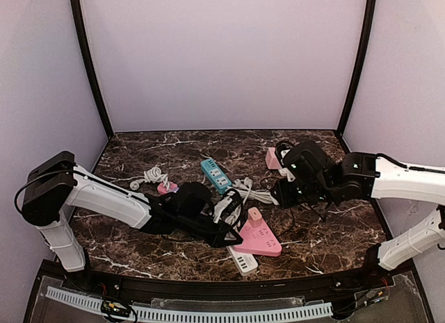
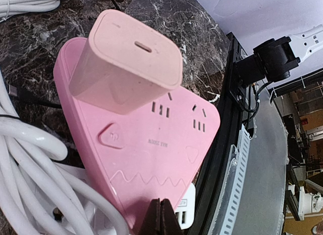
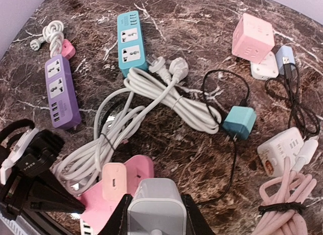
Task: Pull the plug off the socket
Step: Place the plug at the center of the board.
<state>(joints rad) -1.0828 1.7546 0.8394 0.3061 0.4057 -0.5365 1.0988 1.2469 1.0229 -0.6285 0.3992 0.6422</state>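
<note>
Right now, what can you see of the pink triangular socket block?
The pink triangular plastic socket block lies on the marble table, partly atop a white power strip. Socket slots, a raised button and a zigzag line mark its top. A pale pink square charger stands plugged in. White cables lie alongside; the left hand's shut tips sit at its edge.

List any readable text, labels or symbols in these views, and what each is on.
"(unreadable)": one small printed line on the pink triangular power strip, below its sockets. Too blurred to read.
What looks like a power symbol, no words, on its button.
No text on the pink charger plugged into it.
No text on the white charger in the right wrist view.
Top view: nothing legible.
</note>
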